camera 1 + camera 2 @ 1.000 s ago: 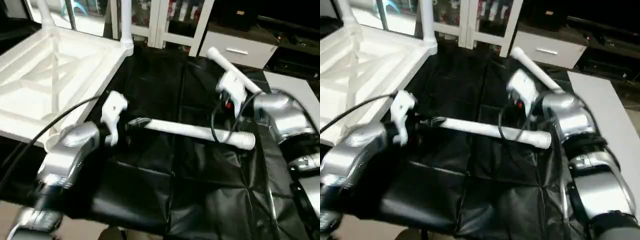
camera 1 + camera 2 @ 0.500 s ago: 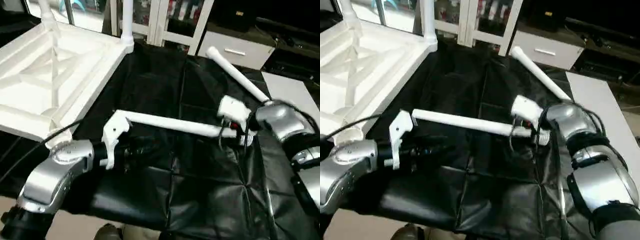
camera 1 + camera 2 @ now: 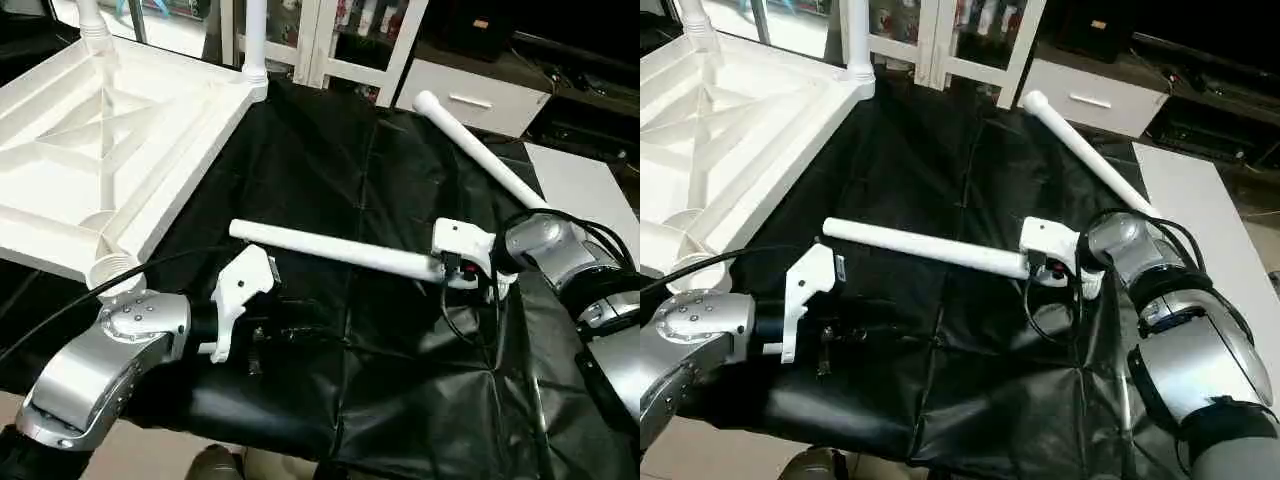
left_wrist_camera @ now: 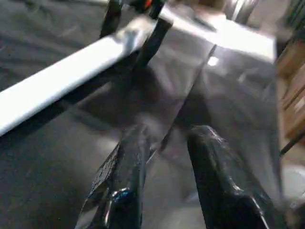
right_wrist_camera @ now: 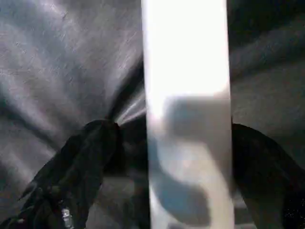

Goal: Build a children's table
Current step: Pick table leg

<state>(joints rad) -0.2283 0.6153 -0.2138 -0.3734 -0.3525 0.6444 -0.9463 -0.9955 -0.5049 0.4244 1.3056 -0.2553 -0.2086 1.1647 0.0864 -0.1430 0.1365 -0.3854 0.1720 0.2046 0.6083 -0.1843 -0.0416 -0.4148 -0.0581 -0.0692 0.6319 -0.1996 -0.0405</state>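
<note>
white plastic tabletop (image 3: 150, 190) lay upside down at the far left of the black sheet (image 3: 400, 380), with two legs standing in its far corner sockets. a loose table leg (image 3: 330, 250) lay across the sheet's middle. the right gripper (image 5: 167, 157) straddled this leg near its ribbed end, fingers (image 5: 81, 162) spread on either side, apart from it. the left gripper (image 4: 164, 157) hovered low over the sheet near the leg's other end, fingers apart, holding nothing. another leg (image 3: 480, 150) lay beyond.

The tabletop (image 3: 150, 110) was white, its ribbed underside patterned with crossing diagonals. The tube legs (image 3: 340, 250) were white too. A glossy black sheet (image 3: 400, 380) covered the counter. The forearms (image 3: 100, 360) were silver, the pincer fingers (image 4: 128, 181) black.
</note>
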